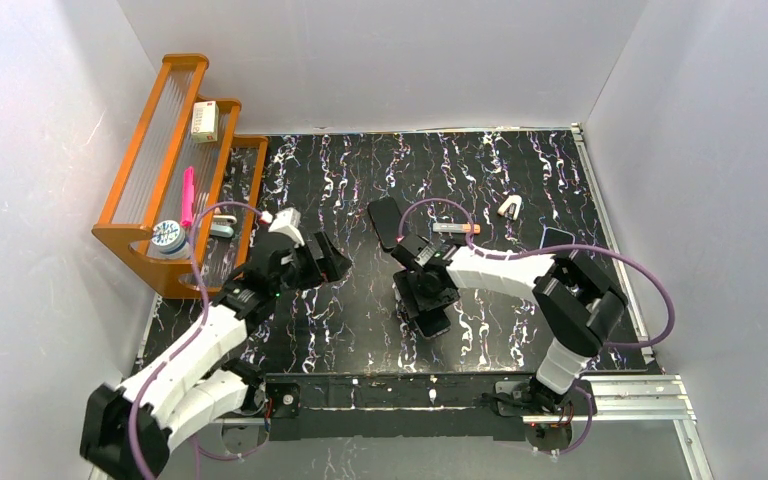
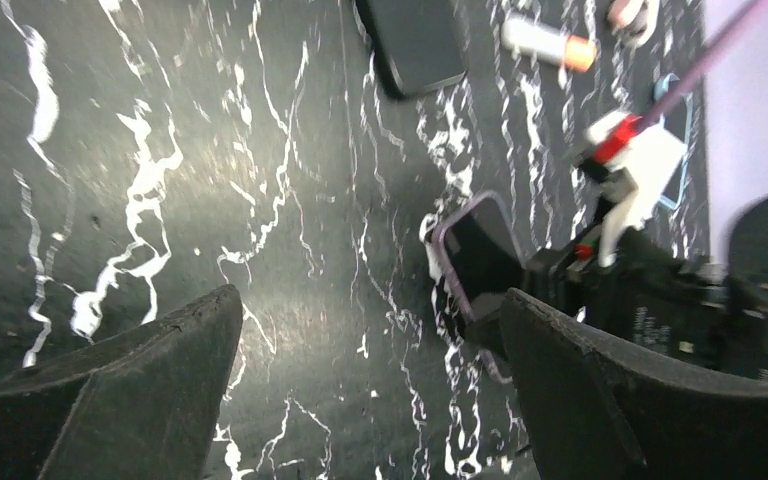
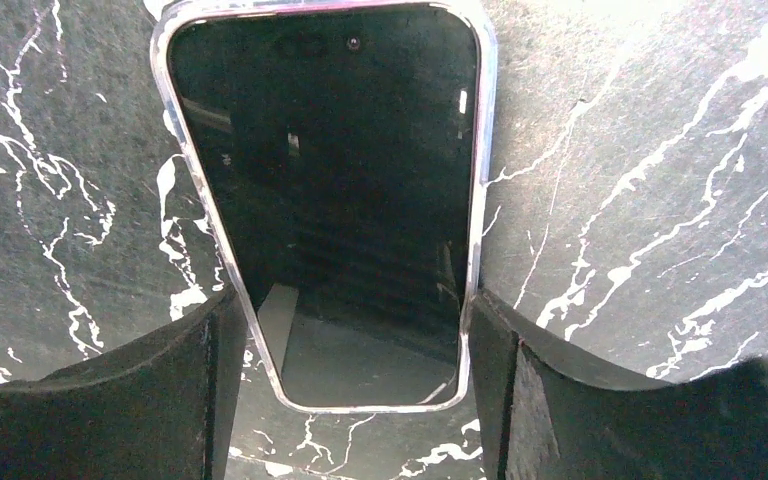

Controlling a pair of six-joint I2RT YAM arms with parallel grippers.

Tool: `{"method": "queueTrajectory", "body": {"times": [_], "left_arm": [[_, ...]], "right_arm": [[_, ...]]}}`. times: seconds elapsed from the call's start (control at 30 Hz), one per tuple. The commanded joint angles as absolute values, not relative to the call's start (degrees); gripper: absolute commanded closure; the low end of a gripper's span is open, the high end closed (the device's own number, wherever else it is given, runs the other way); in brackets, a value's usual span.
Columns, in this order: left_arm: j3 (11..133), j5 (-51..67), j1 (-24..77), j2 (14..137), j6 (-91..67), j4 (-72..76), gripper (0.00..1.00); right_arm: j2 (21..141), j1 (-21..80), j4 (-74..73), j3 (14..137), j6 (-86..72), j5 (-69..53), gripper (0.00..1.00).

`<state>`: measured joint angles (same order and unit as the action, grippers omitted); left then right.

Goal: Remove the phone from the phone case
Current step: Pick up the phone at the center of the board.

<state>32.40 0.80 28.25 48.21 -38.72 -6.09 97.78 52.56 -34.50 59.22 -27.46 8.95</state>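
Right gripper (image 1: 428, 292) sits just right of centre in the top view, low over the phone (image 1: 437, 323). The phone lies on the black marbled table (image 1: 520, 170), and only its lower end shows past the fingers. Left gripper (image 1: 332, 263), left of centre, is spread wide with nothing between its fingers, well apart from the phone. Above the right gripper lies a second dark phone (image 1: 384, 221), with an orange-capped white stick (image 1: 455, 229) just to its right. Farther right are a small white object (image 1: 510, 207) and a blue-edged case (image 1: 557, 237). An orange rack (image 1: 160, 150) fills the upper left.

From the left wrist, the left gripper (image 2: 370, 390) is fully open and empty, its dark fingers (image 2: 130, 400) in the bottom corners over bare table. The phone (image 2: 475, 255) lies right of centre, its lower end covered by the right gripper (image 2: 530, 290). The second dark phone (image 2: 415, 40) is at the top edge, with the orange-capped white stick (image 2: 550, 42) to its right.

From the right wrist, the phone (image 3: 325, 190) fills the centre, its dark screen facing up. It is inside the phone case (image 3: 483, 150), whose shiny rim runs all round it. The right gripper (image 3: 355, 305) straddles the phone's lower end, its fingers (image 3: 560, 400) standing one at each long edge, right at the rim. Whether they press on it I cannot tell.
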Motion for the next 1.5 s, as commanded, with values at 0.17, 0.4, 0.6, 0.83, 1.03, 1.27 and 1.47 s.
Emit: {"method": "queueTrajectory", "body": {"times": [0.17,0.4,0.6,0.83,1.03,1.27,1.47], "left_arm": [[31.3,13.8,28.6,61.2,-44.6,4.2,0.02],[29.8,15.6,29.5,64.3,-47.7,10.8,0.04],[26.7,15.0,31.1,68.5,-53.3,19.5,0.08],[27.2,14.9,33.4,74.4,-56.6,24.2,0.12],[28.3,13.8,35.8,77.9,-56.9,26.6,0.16],[28.6,12.0,37.5,81.5,-59.9,31.2,0.33],[29.6,12.1,37.7,84.1,-62.6,36.1,0.49]], "right_arm": [[93.8,52.5,-7.9,51.0,-32.1,4.9,0.95],[87.0,51.6,0.4,45.8,-32.4,3.9,0.99],[83.4,51.5,7.7,41.3,-32.8,3.6,0.99],[82.5,51.4,13.5,37.9,-34.3,3.0,0.99],[81.8,51.4,17.4,36.3,-34.6,1.1,0.99],[80.2,51.4,21.8,34.1,-34.8,0.4,0.99],[78.7,51.4,23.8,33.1,-34.2,-1.3,0.99]]}}
